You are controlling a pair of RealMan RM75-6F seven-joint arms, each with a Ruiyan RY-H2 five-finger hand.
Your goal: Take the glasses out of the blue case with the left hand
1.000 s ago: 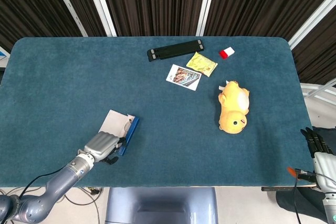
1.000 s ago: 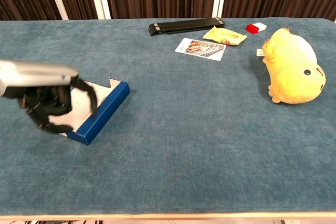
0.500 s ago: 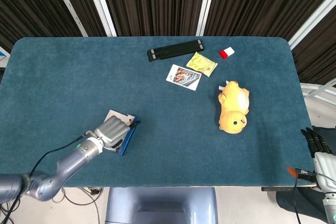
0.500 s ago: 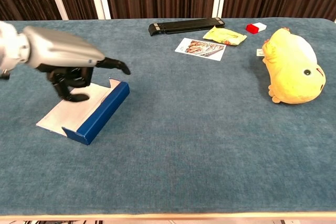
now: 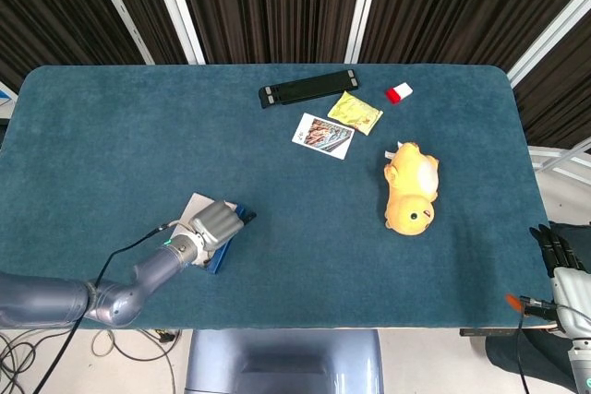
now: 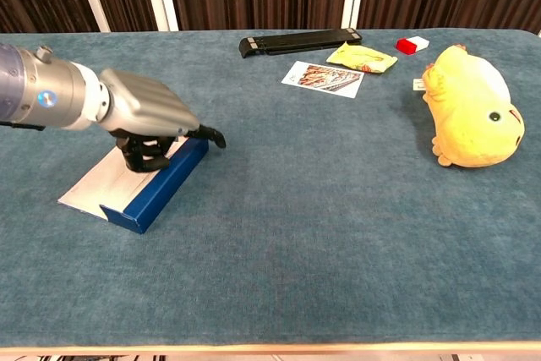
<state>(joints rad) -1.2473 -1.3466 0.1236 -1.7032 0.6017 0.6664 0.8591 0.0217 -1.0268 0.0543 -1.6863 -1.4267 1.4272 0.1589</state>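
Note:
The blue case (image 6: 158,187) lies open near the table's front left, its pale inner face (image 6: 95,183) showing; in the head view the case (image 5: 222,255) is mostly covered. My left hand (image 6: 148,112) (image 5: 217,223) hangs over the case's far end. Its fingers curl down into the case and one fingertip (image 6: 216,138) sticks out past the blue wall. No glasses show; the hand hides that end. My right hand (image 5: 557,254) is off the table at the lower right edge of the head view, holding nothing.
At the back of the table lie a black bar (image 6: 300,41), a yellow packet (image 6: 362,57), a picture card (image 6: 323,78) and a small red-and-white block (image 6: 412,44). A yellow plush toy (image 6: 473,107) lies at the right.
My left hand has moved from the case's near end, along it, to the far end and lowered onto it. The case and the right hand have not moved.

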